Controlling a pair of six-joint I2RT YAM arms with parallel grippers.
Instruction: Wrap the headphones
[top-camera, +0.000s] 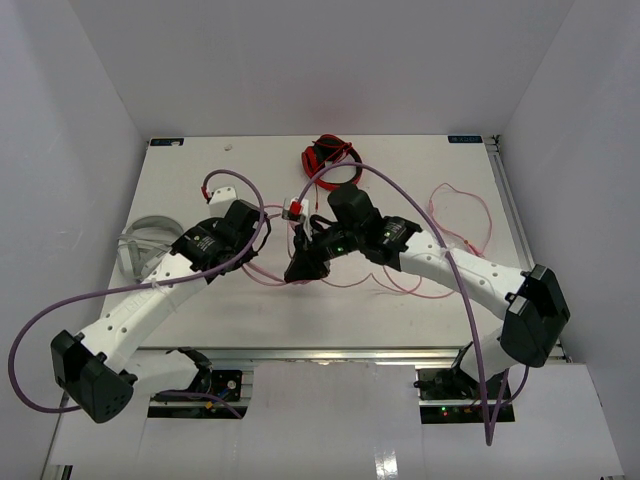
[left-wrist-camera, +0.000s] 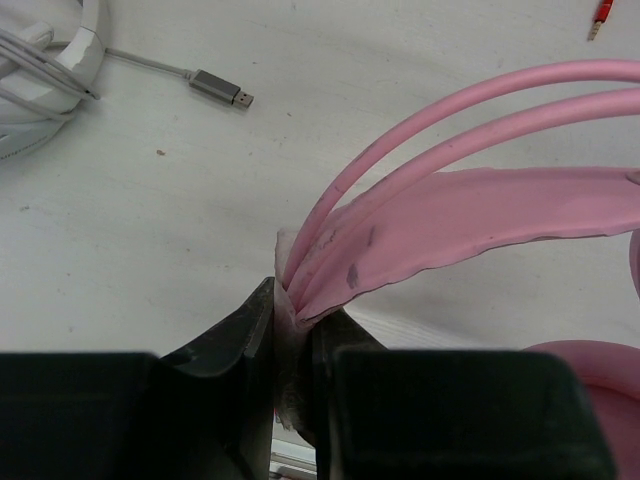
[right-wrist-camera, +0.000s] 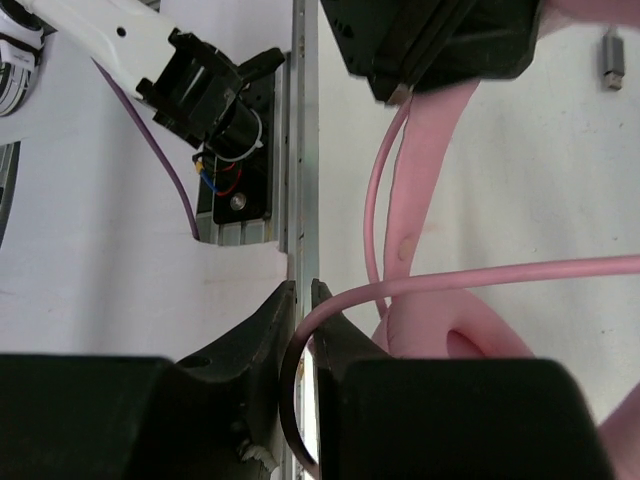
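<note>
Pink headphones (left-wrist-camera: 590, 365), wrapping under way: left gripper (left-wrist-camera: 295, 310) jaws clamped on headband (left-wrist-camera: 480, 215). Right gripper (right-wrist-camera: 303, 300) jaws nearly together around cable (right-wrist-camera: 480, 275); cannot tell whether they grip it. Next, likely: winding cable round headband, kept taut.

**Three Headsets, Two Arms, a Plug or Two**

There are three sets in all: one set of pink headphones (left-wrist-camera: 480, 215), one red-and-black pair (top-camera: 328, 156) and one grey-white pair (top-camera: 143, 243). There are two robot arms, the left arm (top-camera: 150, 300) and the right arm (top-camera: 465, 272). One silver USB plug (left-wrist-camera: 221, 89) is visible. A small metal plug (right-wrist-camera: 607, 60) may be that same one or a second.
</note>
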